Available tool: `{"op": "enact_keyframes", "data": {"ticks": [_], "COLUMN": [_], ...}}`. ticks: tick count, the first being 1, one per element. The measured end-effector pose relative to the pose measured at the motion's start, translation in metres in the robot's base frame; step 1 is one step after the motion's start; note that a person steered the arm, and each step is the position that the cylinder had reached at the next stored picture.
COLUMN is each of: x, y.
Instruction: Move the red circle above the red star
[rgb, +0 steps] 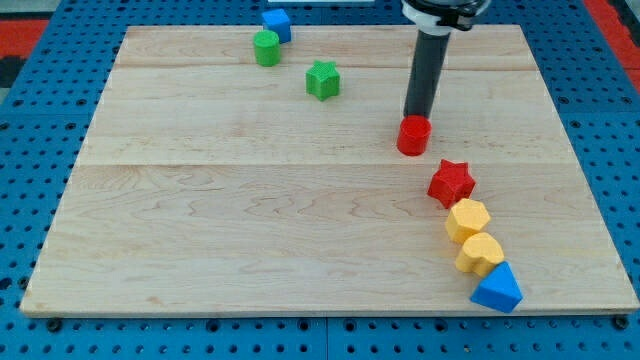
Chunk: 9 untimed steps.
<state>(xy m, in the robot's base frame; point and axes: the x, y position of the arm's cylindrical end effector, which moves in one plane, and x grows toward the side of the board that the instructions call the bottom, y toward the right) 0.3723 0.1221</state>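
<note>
Eight small coloured blocks lie on the pale wooden desk. Two are red: one red circle block and one red star block. Two are green: one green cylinder block and one green star block. Two are yellow: one yellow hexagon block and one yellow heart-like block. Two are blue: one blue cube block and one blue triangle block.

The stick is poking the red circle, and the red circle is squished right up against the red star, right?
Not quite. My tip is at the red circle, on its upper side, but the camera view shows bare board between the red circle and the red star, which lies toward the view's bottom right.
</note>
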Motion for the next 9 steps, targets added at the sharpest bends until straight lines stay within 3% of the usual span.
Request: {"op": "enact_keyframes", "data": {"ticks": [1, 3, 6, 7, 9], "x": [-0.033, 0.049, 0.007, 0.007, -0.010], "y": [-0.029, -0.054, -0.037, -0.001, 0.018]}}
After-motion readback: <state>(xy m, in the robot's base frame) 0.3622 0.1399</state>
